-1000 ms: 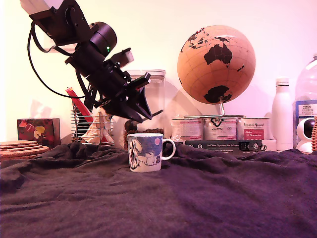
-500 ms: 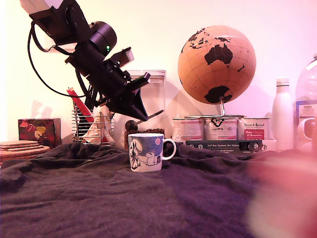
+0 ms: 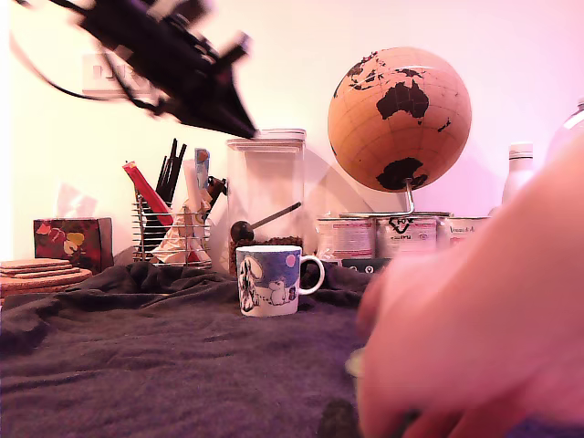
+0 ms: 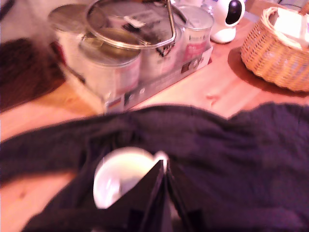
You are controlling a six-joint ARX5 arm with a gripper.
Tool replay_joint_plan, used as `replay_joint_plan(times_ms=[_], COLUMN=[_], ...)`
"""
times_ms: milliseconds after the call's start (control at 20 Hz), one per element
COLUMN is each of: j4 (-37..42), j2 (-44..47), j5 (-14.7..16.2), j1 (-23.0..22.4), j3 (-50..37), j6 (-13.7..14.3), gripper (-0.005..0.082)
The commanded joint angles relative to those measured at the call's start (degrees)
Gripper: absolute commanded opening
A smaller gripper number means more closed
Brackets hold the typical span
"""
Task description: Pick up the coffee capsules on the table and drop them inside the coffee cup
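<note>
Above the cup (image 3: pixel 268 280) on the worktop (image 3: pixel 137 365), the gripper (image 4: pixel 165 180) hangs with fingers pressed together, empty. No capsule shows; next it must find one. A hand (image 3: pixel 474 338) blocks the foreground.

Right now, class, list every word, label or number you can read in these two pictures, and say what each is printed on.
Nothing can be read for certain.
Round tins, exterior view: labels too small and blurred.
Pink-labelled tin, wrist view: print blurred.
Box under the tins: small marks, unreadable.
Mug: cartoon picture only, no words seen.
</note>
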Motion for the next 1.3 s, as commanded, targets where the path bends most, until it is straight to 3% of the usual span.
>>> replay_joint_plan(times_ms=[0, 200, 500, 950, 1250], j4=[1.5, 3.5, 3.9, 5.2, 14.0], j2=[-2.4, -11.0, -18.9, -19.7, -19.8], j5=[-0.6, -1.2, -0.6, 1.7, 3.7], j1=[1.1, 2.8, 2.9, 2.9, 1.3], j3=[-7.0, -15.9, -19.4, -22.1, -29.9], j6=[-0.2, -1.7, -1.7, -0.8, -1.3], gripper=[-0.0019, -0.0019, -0.0019, -0.0019, -0.0019])
